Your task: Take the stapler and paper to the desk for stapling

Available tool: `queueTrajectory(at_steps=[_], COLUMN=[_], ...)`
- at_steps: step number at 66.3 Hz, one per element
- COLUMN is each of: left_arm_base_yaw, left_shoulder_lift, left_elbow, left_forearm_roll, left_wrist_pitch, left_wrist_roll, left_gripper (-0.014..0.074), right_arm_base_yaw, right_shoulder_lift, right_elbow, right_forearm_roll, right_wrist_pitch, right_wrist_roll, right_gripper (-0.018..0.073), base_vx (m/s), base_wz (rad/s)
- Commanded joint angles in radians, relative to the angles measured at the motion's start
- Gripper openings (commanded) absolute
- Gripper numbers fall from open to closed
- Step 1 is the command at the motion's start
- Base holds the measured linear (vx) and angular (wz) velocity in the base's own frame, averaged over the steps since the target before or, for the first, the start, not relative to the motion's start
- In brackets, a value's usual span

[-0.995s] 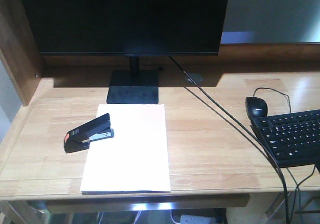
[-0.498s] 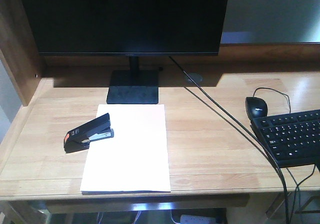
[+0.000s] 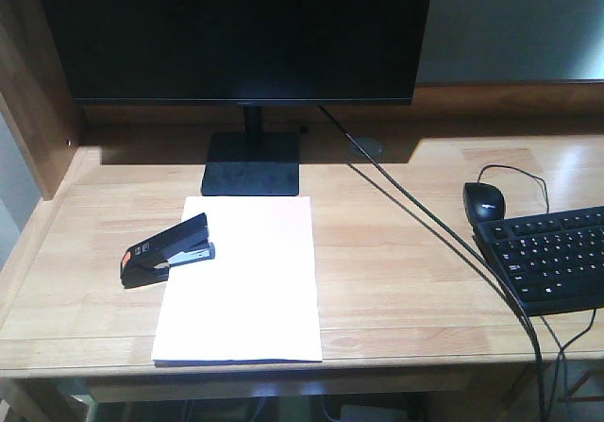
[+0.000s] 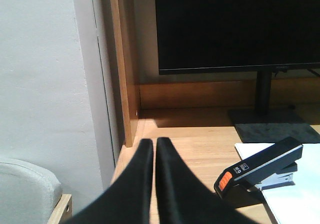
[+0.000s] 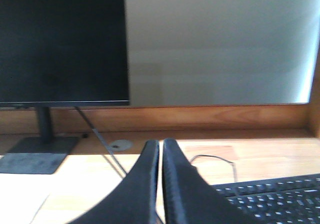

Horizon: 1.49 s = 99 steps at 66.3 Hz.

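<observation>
Now the stapler (image 4: 260, 170) is seen ahead and right of the left jaws (image 4: 154, 145), pressed together and empty, its long axis slanting across the paper's (image 3: 243, 280) edge on the worktop (image 3: 396, 252), nearer than the right jaws (image 5: 161, 146), likewise pinched together.

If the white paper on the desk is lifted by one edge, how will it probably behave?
The paper looks like one thin sheet lying flat on the desk, so it would likely bend and droop. Its edges sit flush with the wood, so gripping one may be difficult. The stapler rests on its left edge, so the sheet may drag it.
</observation>
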Motion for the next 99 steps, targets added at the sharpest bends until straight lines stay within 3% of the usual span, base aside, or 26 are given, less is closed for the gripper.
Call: queueTrajectory(at_steps=[1,12,35,40,99], left_arm_base_yaw=[-0.001,-0.001,-0.001,-0.001,-0.001], left_shoulder_lift=[-0.014,-0.014,-0.014,-0.014,-0.014], left_elbow=[0.028,0.028,0.028,0.028,0.027], left_forearm_roll=[-0.006,-0.006,-0.006,-0.006,-0.006], left_wrist_pitch=[-0.077,-0.077,-0.077,-0.077,-0.076], left_wrist_roll=[-0.010,-0.010,-0.010,-0.010,-0.010], left_gripper=[-0.0007,-0.0007,-0.0007,-0.0007,-0.0007], right_arm_base_yaw=[-0.014,-0.014,-0.014,-0.014,-0.014], right_shoulder_lift=[0.012,0.005,-0.124,-0.125,-0.125], right_elbow=[-0.029,-0.028,0.179,0.178,0.179], right_forearm_roll=[0.090,0.172,0.164,0.164,0.160], right_wrist_pitch=[-0.065,-0.064,-0.231,-0.178,-0.177], right_wrist_roll=[-0.135,-0.246,-0.197,-0.173,-0.152], right_gripper=[-0.0009,-0.0009,-0.0009,-0.0009,-0.0009], base_vx=[0.00,0.00,0.00,0.00,0.00], base_wz=[0.00,0.00,0.00,0.00,0.00])
